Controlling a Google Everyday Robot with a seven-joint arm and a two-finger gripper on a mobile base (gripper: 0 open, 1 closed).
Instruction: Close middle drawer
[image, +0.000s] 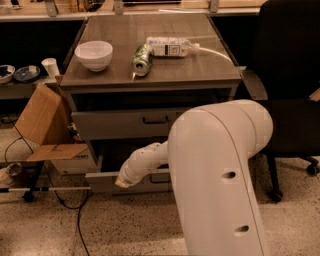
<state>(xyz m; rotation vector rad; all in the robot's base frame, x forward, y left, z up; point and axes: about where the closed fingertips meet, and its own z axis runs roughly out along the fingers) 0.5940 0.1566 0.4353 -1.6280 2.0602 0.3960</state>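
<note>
The grey cabinet (150, 80) shows two drawer fronts. The middle drawer (102, 181) is the lower one, pulled well out, with a dark gap above its flat front. My gripper (122, 182) is at the end of the white arm (220, 165), right against the left part of this front panel. The arm hides the drawer's right half but most of its handle shows. The lowest drawer is hidden.
The upper drawer (125, 124) stands slightly out. On top are a white bowl (94, 54), a green can (142, 59) and a plastic bottle (167, 46). An open cardboard box (42, 125) and floor cables (75, 220) lie left; a black chair (290, 100) stands right.
</note>
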